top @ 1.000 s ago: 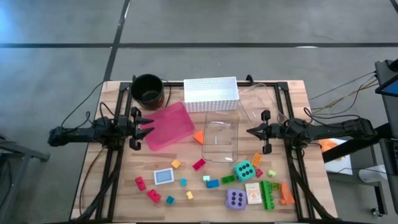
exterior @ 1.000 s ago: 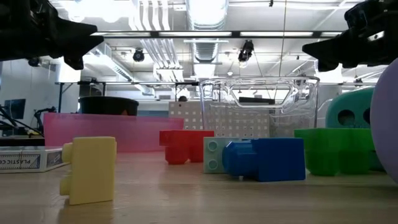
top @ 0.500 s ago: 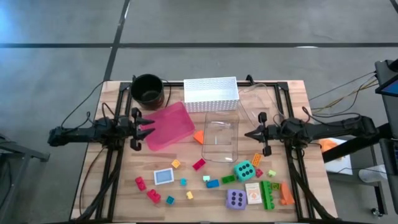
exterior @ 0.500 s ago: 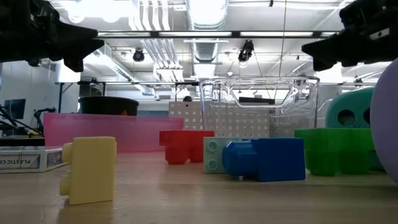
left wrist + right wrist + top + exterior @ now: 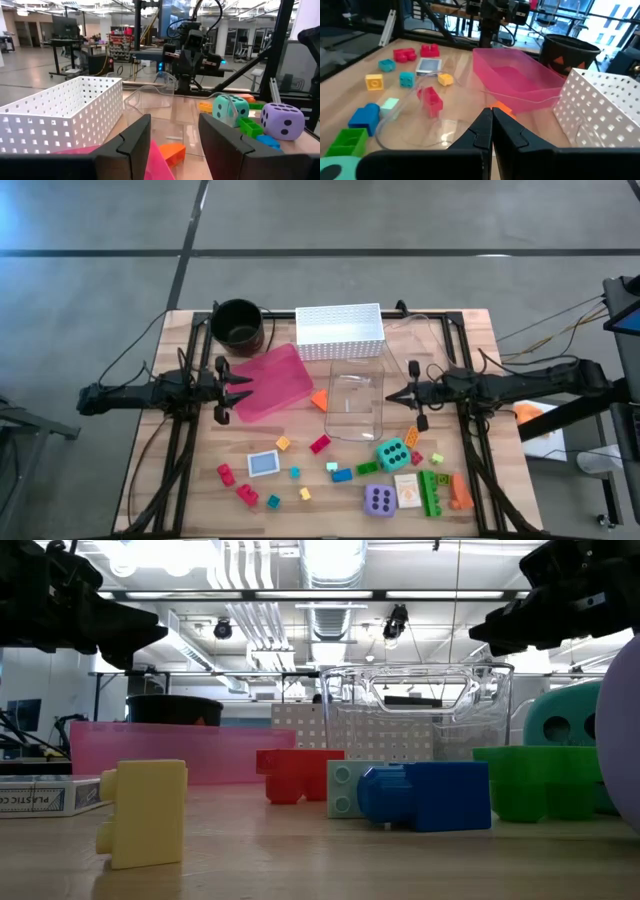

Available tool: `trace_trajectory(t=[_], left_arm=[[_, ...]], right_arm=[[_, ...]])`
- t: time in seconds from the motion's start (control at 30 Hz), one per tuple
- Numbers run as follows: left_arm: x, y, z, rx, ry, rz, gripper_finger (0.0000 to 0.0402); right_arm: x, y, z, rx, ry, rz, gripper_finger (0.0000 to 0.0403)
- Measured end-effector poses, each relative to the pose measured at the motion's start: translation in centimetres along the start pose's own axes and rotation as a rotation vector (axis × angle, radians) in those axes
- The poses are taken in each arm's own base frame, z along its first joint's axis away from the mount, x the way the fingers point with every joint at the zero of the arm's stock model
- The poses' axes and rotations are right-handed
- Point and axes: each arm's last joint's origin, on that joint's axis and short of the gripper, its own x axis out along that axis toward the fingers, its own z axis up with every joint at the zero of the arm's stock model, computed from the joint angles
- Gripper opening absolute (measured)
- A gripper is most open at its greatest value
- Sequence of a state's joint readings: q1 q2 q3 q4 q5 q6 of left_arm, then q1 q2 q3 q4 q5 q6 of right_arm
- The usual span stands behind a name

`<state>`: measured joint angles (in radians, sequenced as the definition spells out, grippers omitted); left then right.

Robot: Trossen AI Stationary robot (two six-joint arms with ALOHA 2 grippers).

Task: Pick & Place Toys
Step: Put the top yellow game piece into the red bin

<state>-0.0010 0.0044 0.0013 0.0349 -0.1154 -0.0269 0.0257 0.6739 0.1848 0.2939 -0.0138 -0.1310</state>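
Pot (image 5: 238,323) left of basket (image 5: 339,332), tray (image 5: 268,383) and clear bin (image 5: 354,403) before them; toys (image 5: 340,472) along near edge

Yellow brick (image 5: 145,812) nearest, blue brick (image 5: 425,796) behind

The table (image 5: 200,500) is made of pale, smooth wood with visible grain. The bricks (image 5: 425,796) are moulded in glossy plastic. The pink tray (image 5: 520,80) is translucent plastic, the basket (image 5: 60,112) matt white perforated plastic, and the bin (image 5: 354,402) clear, shiny plastic.
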Motion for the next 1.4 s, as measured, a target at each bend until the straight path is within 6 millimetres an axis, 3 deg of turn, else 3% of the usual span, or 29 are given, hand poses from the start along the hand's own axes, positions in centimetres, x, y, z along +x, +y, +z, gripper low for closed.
trace_trajectory(t=[0.97, 1.4], left_arm=[[0.0, 0.0, 0.0, -0.052, -0.001, 0.007, 0.0171], [-0.1, 0.0, 1.2, -0.098, -0.129, 0.015, 0.0171]], right_arm=[[1.6, 0.2, -1.3, 0.000, 0.112, 0.028, 0.0008], [1.8, 0.1, -1.5, 0.022, 0.127, 0.003, 0.0008]])
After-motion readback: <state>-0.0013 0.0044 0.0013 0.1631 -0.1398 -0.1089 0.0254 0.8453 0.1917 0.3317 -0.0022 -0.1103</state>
